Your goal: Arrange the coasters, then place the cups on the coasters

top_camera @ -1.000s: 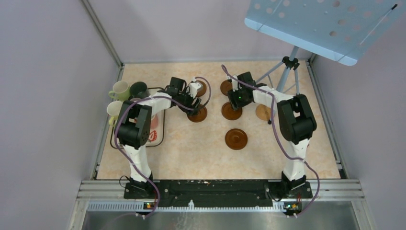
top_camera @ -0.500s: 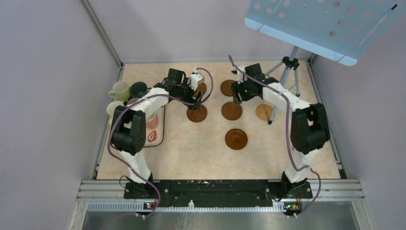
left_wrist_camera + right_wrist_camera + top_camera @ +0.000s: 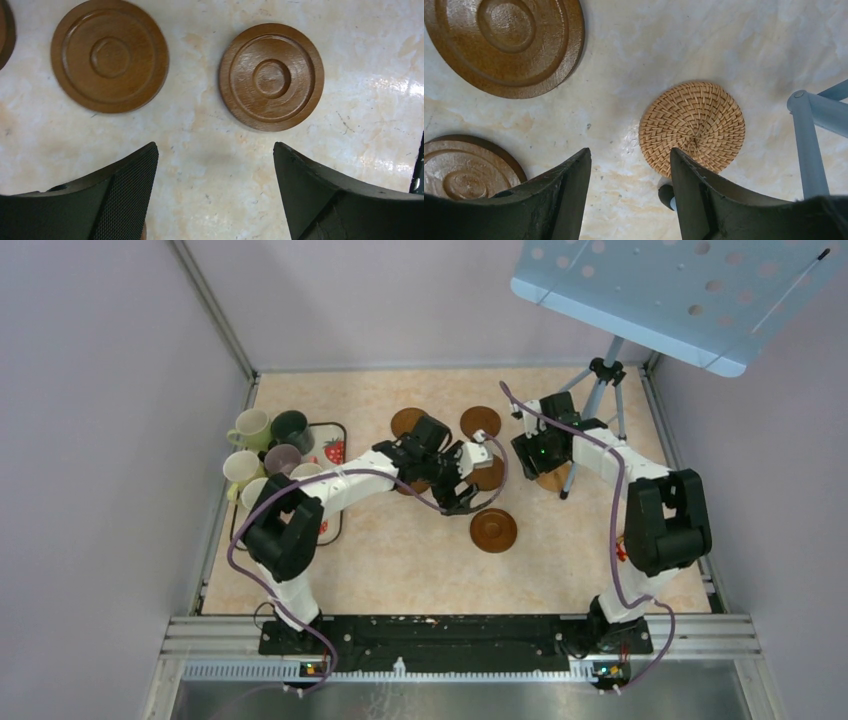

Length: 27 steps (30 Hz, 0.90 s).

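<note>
My left gripper [image 3: 458, 494] hovers open and empty over the middle of the table, with two brown coasters [image 3: 271, 76] [image 3: 110, 55] lying just beyond its fingertips [image 3: 135, 170]. More brown coasters sit at the back [image 3: 407, 421] [image 3: 480, 420] and toward the front [image 3: 493, 530]. My right gripper [image 3: 630, 152] stands open with nothing in it, low over the table beside the tan woven coaster [image 3: 696, 122]. The cups [image 3: 250, 427] [image 3: 291, 427] [image 3: 283, 457] cluster at the far left.
The cups stand on and around a white strawberry-print tray [image 3: 335, 443]. A blue tripod [image 3: 600, 380] stands at the back right, with one leg [image 3: 809, 145] close to the tan coaster. A perforated blue panel [image 3: 680, 290] overhangs that corner.
My left arm swung from the back-left coasters toward the table's centre and its jaws opened wider. My right gripper moved right, from the brown coasters over to the tan one.
</note>
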Available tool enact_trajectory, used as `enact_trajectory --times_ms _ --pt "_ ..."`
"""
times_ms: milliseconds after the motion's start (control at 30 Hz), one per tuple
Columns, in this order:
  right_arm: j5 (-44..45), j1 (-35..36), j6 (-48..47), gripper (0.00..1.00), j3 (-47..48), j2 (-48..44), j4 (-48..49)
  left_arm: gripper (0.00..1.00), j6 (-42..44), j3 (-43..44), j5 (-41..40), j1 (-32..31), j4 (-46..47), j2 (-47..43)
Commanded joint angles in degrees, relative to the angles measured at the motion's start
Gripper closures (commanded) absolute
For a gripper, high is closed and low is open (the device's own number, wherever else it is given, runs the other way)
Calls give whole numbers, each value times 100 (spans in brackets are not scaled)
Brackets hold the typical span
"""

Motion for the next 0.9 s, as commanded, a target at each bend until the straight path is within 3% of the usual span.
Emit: enact_trajectory --times_ms 0,467,867 --pt "133 -71 -112 41 -30 177 192 10 139 35 -308 -453 395 210" --pt "-467 -279 108 45 -38 896 160 11 372 187 -837 -1213 860 673" --pt "-1114 -246 290 51 -498 640 66 17 608 286 -1402 -1384 962 1134"
